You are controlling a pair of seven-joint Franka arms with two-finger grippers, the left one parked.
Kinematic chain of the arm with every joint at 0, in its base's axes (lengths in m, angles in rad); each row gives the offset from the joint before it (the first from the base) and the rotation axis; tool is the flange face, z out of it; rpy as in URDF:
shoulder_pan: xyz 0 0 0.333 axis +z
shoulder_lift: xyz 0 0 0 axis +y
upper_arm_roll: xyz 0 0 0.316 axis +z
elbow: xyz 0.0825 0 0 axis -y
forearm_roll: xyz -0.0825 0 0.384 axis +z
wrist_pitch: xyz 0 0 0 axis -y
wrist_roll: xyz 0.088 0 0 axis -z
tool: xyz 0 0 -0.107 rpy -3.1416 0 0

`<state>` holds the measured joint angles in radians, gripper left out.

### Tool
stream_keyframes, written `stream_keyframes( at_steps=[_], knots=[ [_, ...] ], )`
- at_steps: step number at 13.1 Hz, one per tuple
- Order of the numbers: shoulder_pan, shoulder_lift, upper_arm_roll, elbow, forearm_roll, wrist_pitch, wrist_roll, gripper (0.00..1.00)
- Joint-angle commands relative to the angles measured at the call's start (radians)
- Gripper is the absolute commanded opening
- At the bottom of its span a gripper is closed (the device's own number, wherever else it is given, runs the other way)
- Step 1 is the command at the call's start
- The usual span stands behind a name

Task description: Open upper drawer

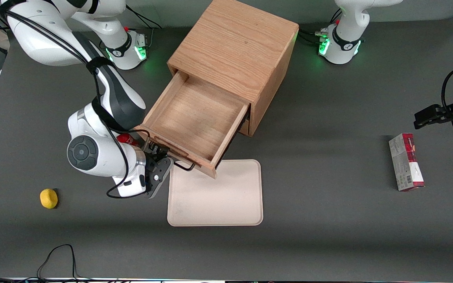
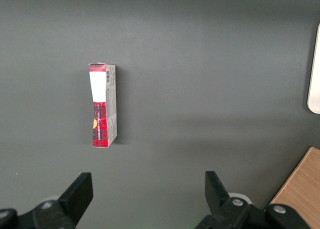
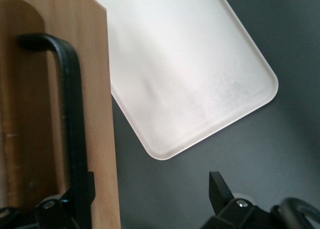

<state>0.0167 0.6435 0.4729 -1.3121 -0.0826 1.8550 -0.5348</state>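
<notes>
While upper drawer stands pulled out, claw at black handle, mostly hidden; fingers spread apart.

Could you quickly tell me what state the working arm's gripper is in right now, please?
Gripper: at the front of the pulled-out upper drawer, jaws open, one on each side of its black bar handle, not clamped on it.
</notes>
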Motion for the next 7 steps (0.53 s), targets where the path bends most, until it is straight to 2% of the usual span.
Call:
stream_keyframes(
  at_steps=[1, 2, 7],
  knots=[
    [0.009, 0.01, -0.007, 0.071, 0.07, 0.0, 0.039, 1.0],
    [0.008, 0.01, -0.01, 0.071, 0.104, -0.022, 0.03, 1.0],
    [-0.001, -0.05, -0.013, 0.085, 0.092, -0.097, 0.044, 1.0]
  ],
)
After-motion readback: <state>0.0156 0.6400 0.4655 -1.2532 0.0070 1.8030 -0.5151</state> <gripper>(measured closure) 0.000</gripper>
